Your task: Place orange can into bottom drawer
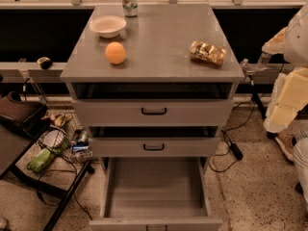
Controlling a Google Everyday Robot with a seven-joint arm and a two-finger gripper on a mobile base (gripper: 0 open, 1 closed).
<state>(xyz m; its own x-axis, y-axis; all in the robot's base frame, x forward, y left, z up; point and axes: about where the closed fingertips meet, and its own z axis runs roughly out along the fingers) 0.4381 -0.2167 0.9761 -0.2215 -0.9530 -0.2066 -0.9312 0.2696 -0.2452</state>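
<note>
The orange can (208,53) lies on its side on the right part of the grey cabinet top (159,37). It is shiny, golden and crinkled. The bottom drawer (155,189) is pulled far out below the two shallower drawers, and its plain grey inside holds nothing. My arm (288,88) comes in from the right edge. My gripper (247,68) hangs just off the cabinet top's right front corner, a little right of and below the can, apart from it.
A round orange fruit (115,53), a white bowl (108,26) and a green-and-white can (129,0) stand on the left and back of the top. The two upper drawers (154,111) are slightly open. A dark table and floor clutter (53,143) lie left.
</note>
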